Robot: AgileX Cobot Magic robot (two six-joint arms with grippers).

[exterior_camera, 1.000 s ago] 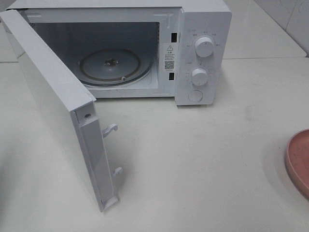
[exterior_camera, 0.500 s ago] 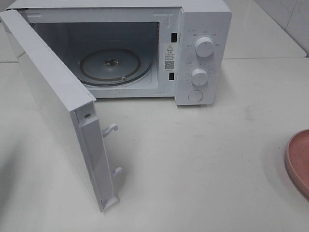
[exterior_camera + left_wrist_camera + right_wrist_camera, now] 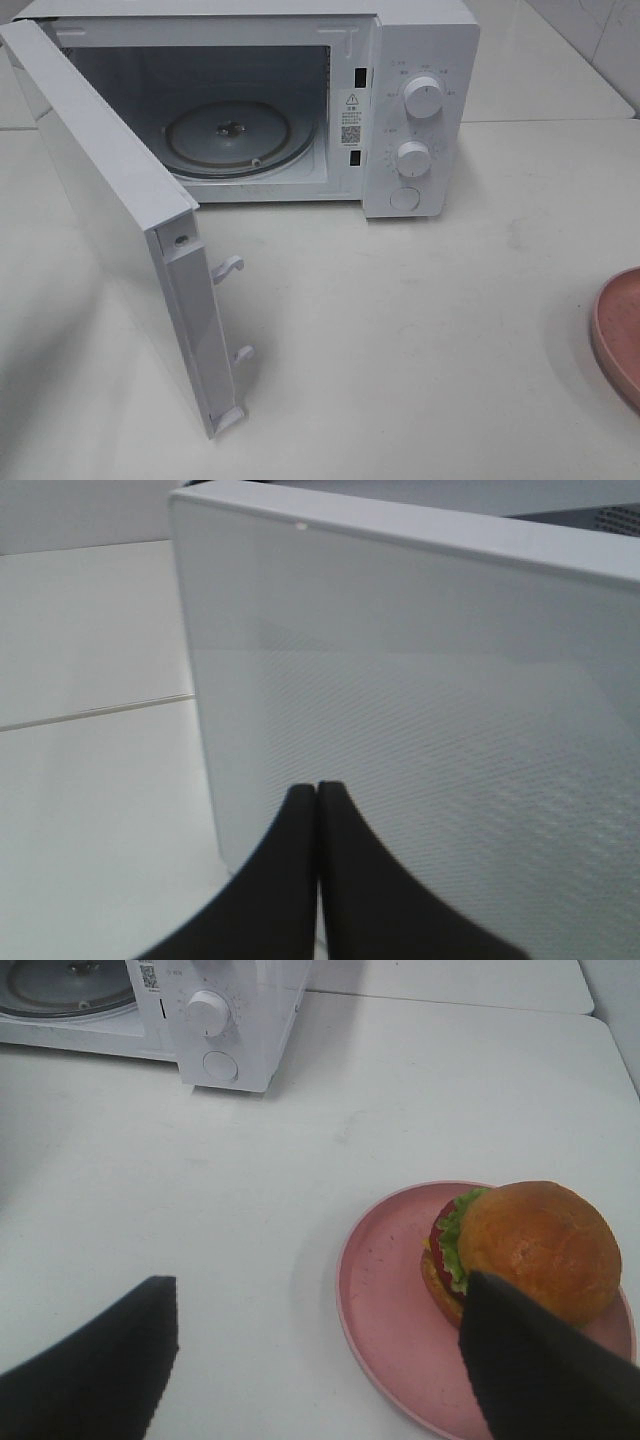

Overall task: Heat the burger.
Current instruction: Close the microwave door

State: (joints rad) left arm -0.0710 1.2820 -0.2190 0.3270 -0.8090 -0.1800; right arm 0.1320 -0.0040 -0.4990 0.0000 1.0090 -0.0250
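The burger (image 3: 525,1250), with a tan-brown bun, green lettuce and a red layer, lies tilted on a pink plate (image 3: 385,1290); in the exterior high view only the plate's edge (image 3: 618,335) shows at the right border. My right gripper (image 3: 320,1360) is open above the table, one finger (image 3: 540,1370) overlapping the burger's near side. The white microwave (image 3: 420,110) stands with its door (image 3: 110,210) swung wide open and its glass turntable (image 3: 228,137) bare. My left gripper (image 3: 318,800) is shut and empty, close to the door's outer face (image 3: 420,740).
The microwave has two knobs (image 3: 423,97) and a round button (image 3: 404,198) on its right panel. The open door's latch hooks (image 3: 230,267) stick out over the table. Neither arm shows in the exterior high view.
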